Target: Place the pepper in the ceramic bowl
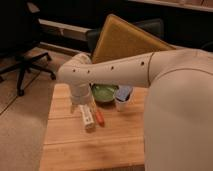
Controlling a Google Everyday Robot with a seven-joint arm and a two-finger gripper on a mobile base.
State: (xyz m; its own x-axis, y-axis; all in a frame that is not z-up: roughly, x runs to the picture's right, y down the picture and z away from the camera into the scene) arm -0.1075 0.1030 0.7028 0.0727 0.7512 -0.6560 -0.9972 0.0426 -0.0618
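The pepper, a small orange-red piece, lies on the wooden table just right of a white rectangular bar. The green ceramic bowl stands a little behind them, next to a white cup with a bluish top. My gripper hangs down from the white arm's wrist, just left of the bowl and right above the far end of the white bar, a short way left of and behind the pepper. The wrist leaves most of it in view.
My white arm fills the right side and covers the table's right part. A yellow-brown board leans behind the table against a dark chair. A black office chair stands on the floor at the left.
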